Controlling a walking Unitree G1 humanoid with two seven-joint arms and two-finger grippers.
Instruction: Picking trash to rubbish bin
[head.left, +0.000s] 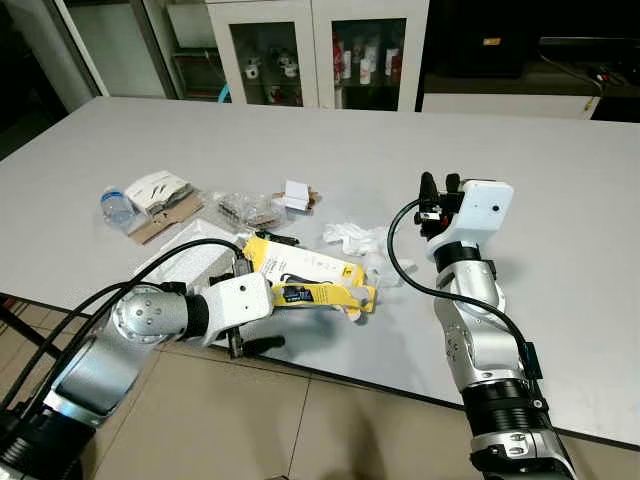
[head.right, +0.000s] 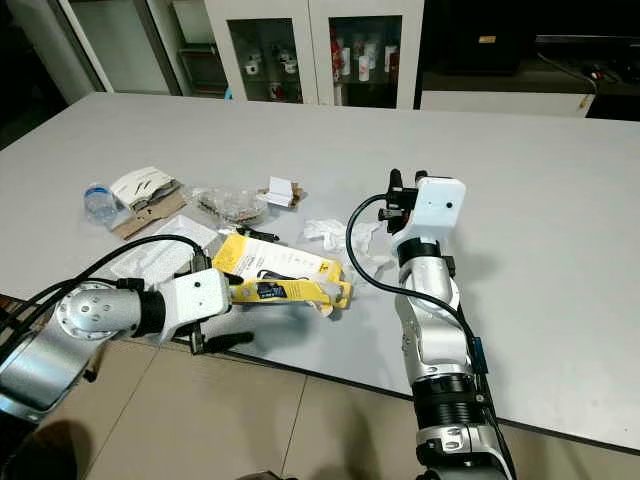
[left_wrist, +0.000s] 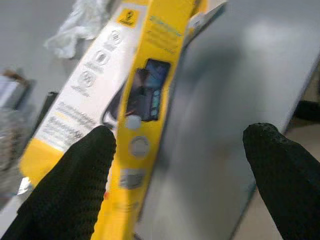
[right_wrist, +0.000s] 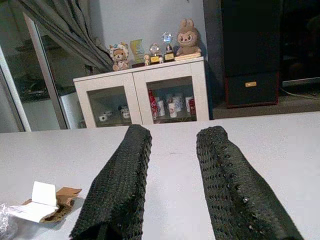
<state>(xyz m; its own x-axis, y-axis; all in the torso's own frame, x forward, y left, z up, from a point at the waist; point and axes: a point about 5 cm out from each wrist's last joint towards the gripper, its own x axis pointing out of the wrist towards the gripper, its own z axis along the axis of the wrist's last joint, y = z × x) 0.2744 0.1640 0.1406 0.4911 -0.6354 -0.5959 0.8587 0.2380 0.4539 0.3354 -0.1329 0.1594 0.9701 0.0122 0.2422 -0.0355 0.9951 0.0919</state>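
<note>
Left pincer (left_wrist: 175, 150) astride yellow package (head.left: 305, 280)

Silver arms (head.left: 470, 330), black cables (head.left: 400, 255), white wrist housings (head.left: 485, 205).

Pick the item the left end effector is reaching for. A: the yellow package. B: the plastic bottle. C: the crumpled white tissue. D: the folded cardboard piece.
A: the left end effector has its open fingers at the yellow package near the table's front edge.

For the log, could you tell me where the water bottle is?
The water bottle lies on the table, at the robot's far left, beside the brown cardboard.
</note>
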